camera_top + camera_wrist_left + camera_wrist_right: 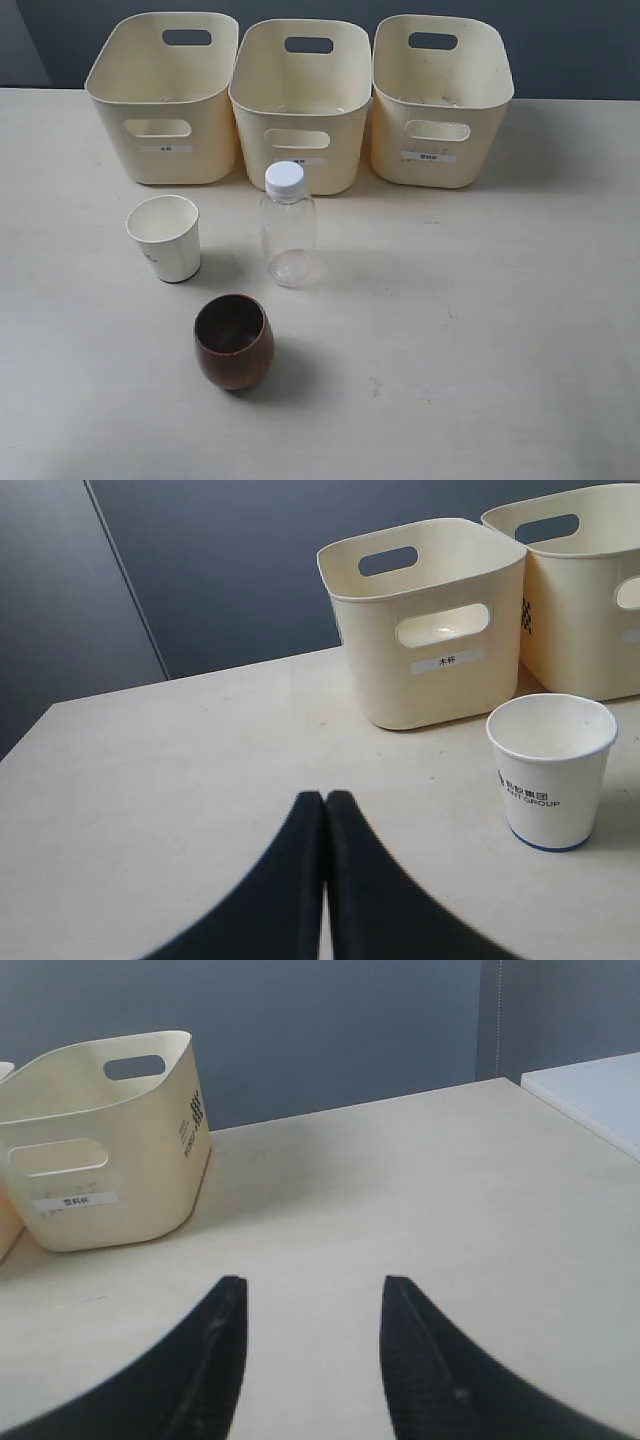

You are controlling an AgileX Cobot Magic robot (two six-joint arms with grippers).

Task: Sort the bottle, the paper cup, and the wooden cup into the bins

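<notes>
Only the fingers of the two grippers show. The left gripper (325, 800) has two matte black fingers (275, 900) that broaden toward the base and narrow to thin, curved tips. The right gripper (312, 1295) has the same black, tapering fingers (435, 1375), with a faintly grainy surface and smooth rounded edges.

Three cream bins (300, 110) line the back; before them stand a capped clear bottle (287, 228), white paper cup (165, 238), and brown wooden cup (233, 342).

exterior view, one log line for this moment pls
bottle, paper cup, wooden cup: on table | bins: unfilled | left gripper: shut | right gripper: open
</notes>
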